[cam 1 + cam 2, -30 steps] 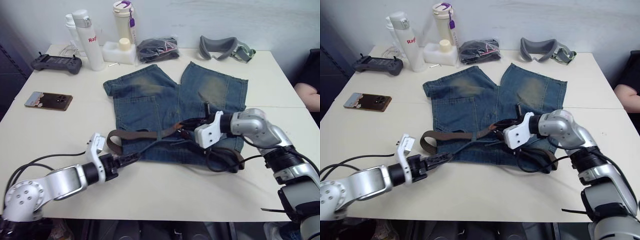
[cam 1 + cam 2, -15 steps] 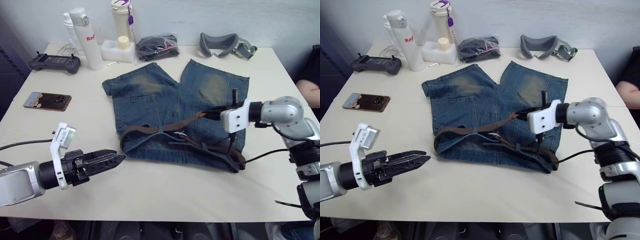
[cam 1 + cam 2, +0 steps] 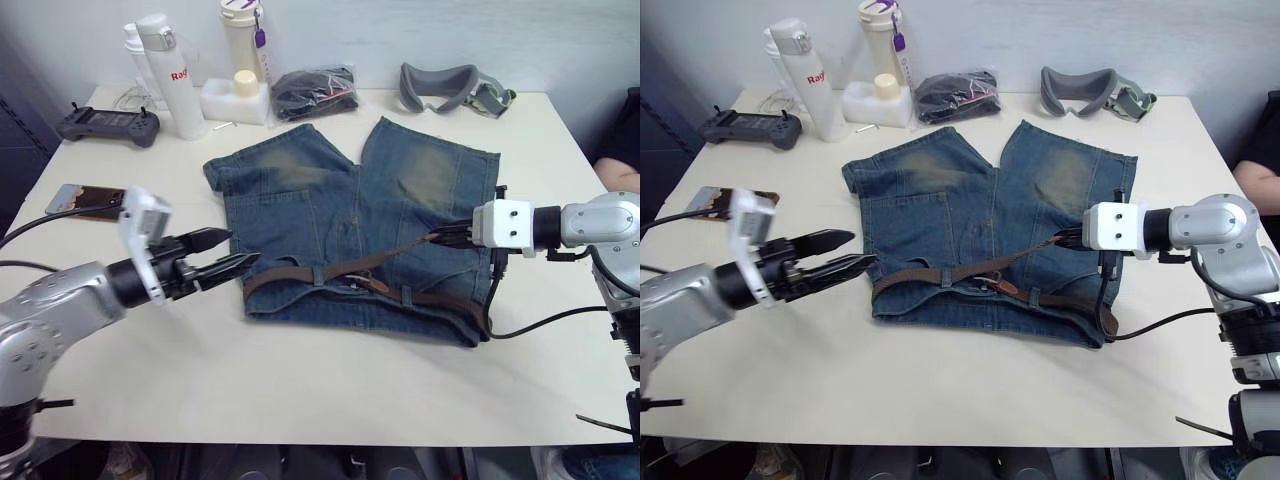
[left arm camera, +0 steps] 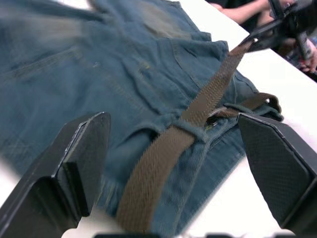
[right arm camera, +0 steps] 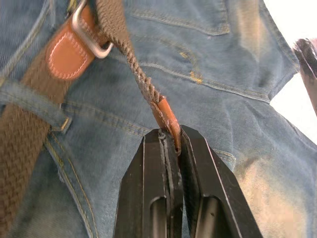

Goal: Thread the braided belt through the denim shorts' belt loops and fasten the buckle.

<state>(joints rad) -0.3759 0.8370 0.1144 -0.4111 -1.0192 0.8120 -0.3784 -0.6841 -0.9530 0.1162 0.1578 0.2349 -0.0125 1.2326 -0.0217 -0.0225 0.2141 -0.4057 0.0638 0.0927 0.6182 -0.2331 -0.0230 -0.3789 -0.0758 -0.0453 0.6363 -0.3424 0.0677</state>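
The denim shorts (image 3: 340, 205) lie flat in the middle of the table, waistband toward me. The braided belt (image 3: 300, 272) runs along the waistband under belt loops (image 3: 318, 274). Its silver buckle (image 5: 91, 37) sits by a tan leather tab. From there the belt's tail rises to my right gripper (image 3: 438, 238), which is shut on the tail's tan tip (image 5: 167, 115) over the right leg. My left gripper (image 3: 240, 248) hovers open just left of the waistband's left end. Between its fingers (image 4: 74, 163) I see the belt (image 4: 198, 106) passing under a loop (image 4: 185, 126).
Along the back edge stand bottles (image 3: 170, 70), a white block (image 3: 235, 100), a black cloth bundle (image 3: 315, 90) and grey goggles (image 3: 450, 88). A controller (image 3: 108, 125) and a phone (image 3: 85, 198) lie at the left. A person's arm (image 3: 620, 175) shows at the right edge.
My right gripper pulled the belt's tail to the right, drawing the belt flat along the waistband. My left gripper rose from the waistband's left end to just left of it.
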